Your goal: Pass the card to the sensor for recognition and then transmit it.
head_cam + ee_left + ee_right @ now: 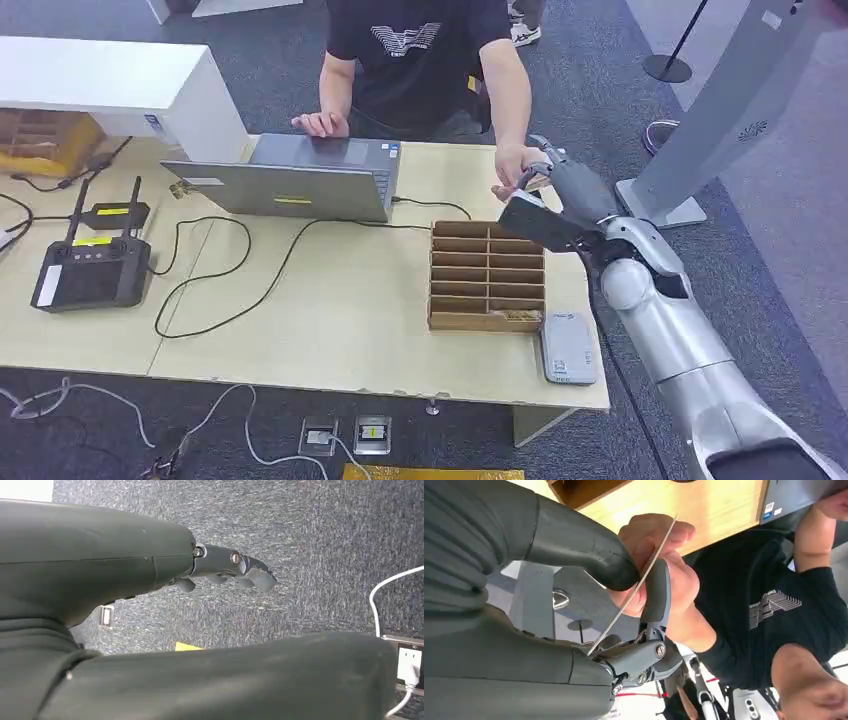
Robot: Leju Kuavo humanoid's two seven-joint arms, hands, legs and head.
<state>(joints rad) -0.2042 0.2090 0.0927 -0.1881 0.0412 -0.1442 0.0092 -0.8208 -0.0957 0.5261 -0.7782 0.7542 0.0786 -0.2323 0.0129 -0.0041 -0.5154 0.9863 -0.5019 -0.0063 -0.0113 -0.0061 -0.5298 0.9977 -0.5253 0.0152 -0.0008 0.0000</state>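
While your right hand (644, 587) pinches the card (636, 582) at the handover, the person's hand (512, 165) has already closed on it.

You hold the thin card edge-on between thumb and fingers, out past the far side of the wooden divider box (487, 275), and the person across the table (330, 300) grips the same card from the other side. The card reader (568, 347) lies on the near side of that box, just beside it. Judged from here, the risk is timing: if you release late, their pull could bend the card or drag your fingers; if you release before their grip is firm, it may drop toward the box or the floor. Your left hand (235, 570) hangs over the carpet, away from the box, fingers open, holding nothing.
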